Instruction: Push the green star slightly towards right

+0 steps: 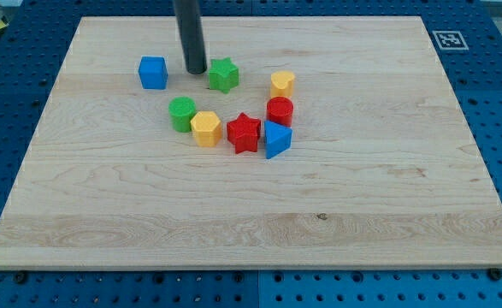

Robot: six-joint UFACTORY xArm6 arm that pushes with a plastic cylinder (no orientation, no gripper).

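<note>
Where the green star (224, 74) sat near the view's top on the wooden counter (362, 197), my tip (196, 70) stood just beside its left, between it and the blue cube (152, 73). No pincer existed, only the rod. Below lay a green cylinder (182, 114), yellow hexagon (205, 128) and red star (244, 133).

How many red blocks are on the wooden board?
2: a red star block in the cluster's lower middle, and a red cylinder block just to its upper right. None seems hidden.
</note>
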